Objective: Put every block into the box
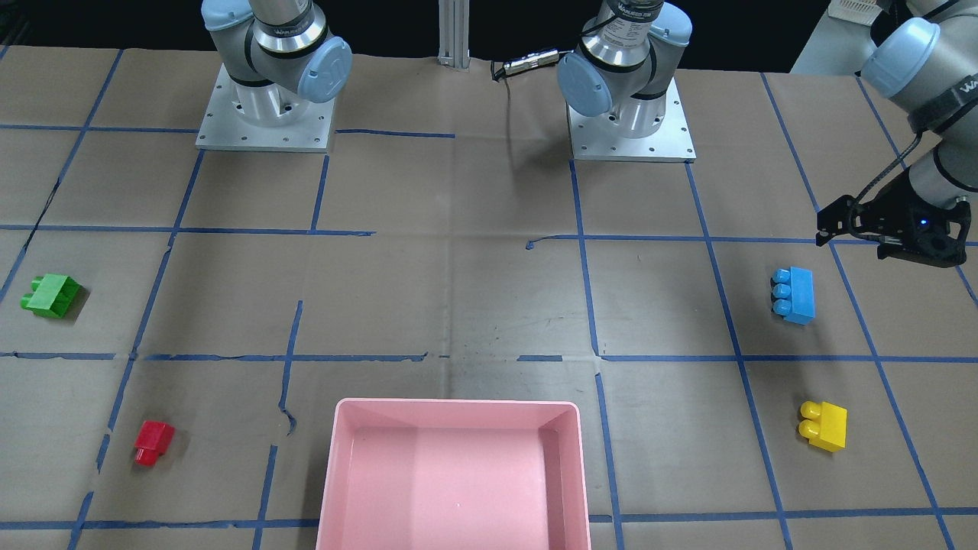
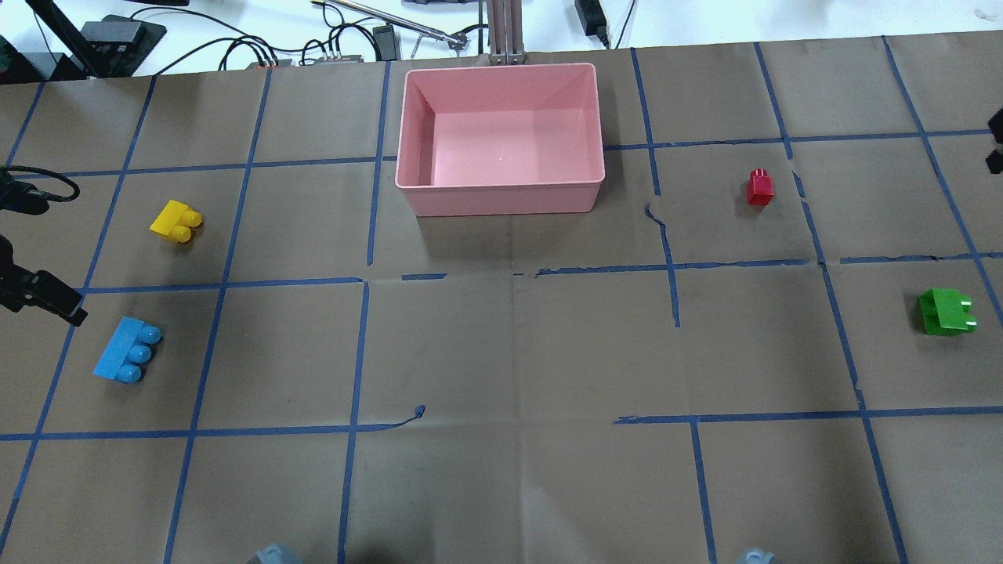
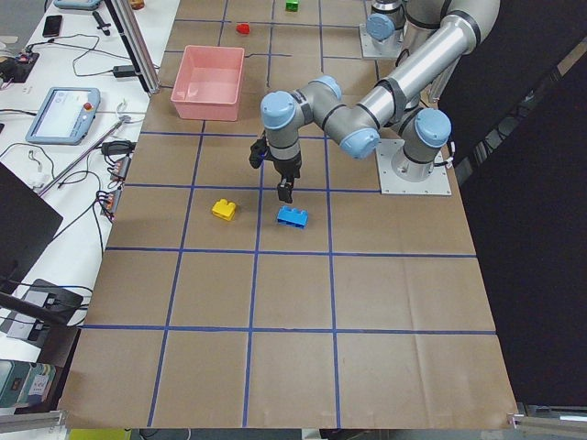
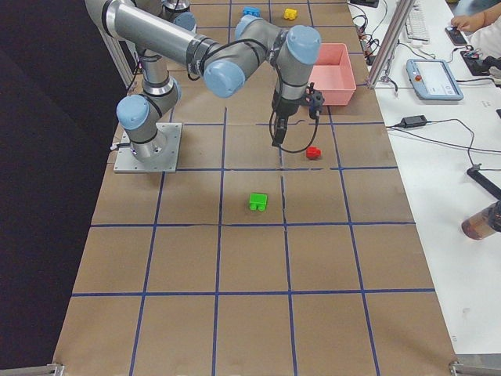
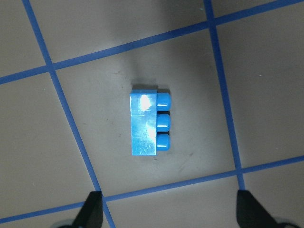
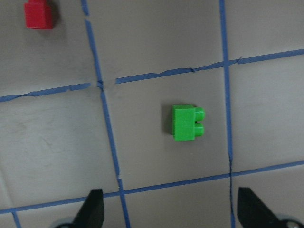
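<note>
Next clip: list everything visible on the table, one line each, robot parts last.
box: one, pink, far middle of the table, no blocks inside
blue block: one, light blue, robot's left side
yellow block: one, yellow, left side, farther out than the blue one
red block: one, red, right side, level with the box
green block: one, green, right side, nearer the robot than the red one
table: one, brown paper with a blue tape grid
left hand: one, black, open, raised near the blue block
right hand: one, black, open, raised over the right side
</note>
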You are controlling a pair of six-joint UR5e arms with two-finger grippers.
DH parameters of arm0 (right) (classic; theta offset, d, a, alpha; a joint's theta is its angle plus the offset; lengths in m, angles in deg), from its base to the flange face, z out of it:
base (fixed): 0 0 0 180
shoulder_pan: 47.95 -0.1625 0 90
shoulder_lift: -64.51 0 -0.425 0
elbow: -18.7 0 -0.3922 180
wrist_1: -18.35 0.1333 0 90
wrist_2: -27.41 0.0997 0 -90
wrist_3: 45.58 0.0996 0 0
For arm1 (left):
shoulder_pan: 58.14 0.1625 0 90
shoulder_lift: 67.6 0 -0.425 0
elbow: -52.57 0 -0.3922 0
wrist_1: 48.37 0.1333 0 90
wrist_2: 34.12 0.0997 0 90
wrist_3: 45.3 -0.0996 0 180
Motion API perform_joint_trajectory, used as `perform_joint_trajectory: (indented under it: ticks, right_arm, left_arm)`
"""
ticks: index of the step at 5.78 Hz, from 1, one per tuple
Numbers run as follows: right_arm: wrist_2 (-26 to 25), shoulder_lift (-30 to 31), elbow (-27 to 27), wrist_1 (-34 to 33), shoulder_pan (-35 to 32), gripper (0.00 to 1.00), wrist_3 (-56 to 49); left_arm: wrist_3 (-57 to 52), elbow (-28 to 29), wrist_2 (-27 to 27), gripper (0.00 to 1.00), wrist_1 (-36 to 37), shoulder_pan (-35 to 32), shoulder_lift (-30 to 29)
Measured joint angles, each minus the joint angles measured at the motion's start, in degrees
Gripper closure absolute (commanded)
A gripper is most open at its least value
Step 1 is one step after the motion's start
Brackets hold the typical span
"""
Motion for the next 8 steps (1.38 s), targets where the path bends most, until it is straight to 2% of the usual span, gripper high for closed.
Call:
perform_joint_trajectory:
  ticks: [2, 4, 5, 6, 7, 8]
  right_arm:
    - [-0.55, -2.04, -4.65, -6.0, 3.81, 0.0, -5.27]
    - [-0.59, -4.88, -13.58, -18.91, 4.1, 0.0, -7.39]
    - [-0.45, -6.67, -17.63, -26.31, 4.12, 0.01, -8.37]
    - [-0.24, -8.58, -20.29, -31.0, 4.13, 0.01, -8.7]
    - [-0.17, -10.7, -21.42, -33.04, 4.13, 0.01, -8.85]
    - [-0.18, -12.44, -21.94, -34.2, 4.13, 0.01, -8.92]
  left_arm:
    - [-3.45, -5.49, -1.12, 0.02, 12.15, 0.58, -4.25]
    - [-5.04, -7.07, -1.2, 0.02, 17.0, 0.53, -8.58]
    - [-5.16, -7.16, -1.05, 0.14, 17.37, 0.43, -10.42]
    - [-5.19, -7.18, -0.83, 0.34, 17.47, 0.36, -11.8]
    - [-5.12, -7.19, -0.79, 0.66, 17.45, 0.26, -12.33]
    - [-4.97, -7.22, -0.81, 0.87, 17.34, 0.19, -12.49]
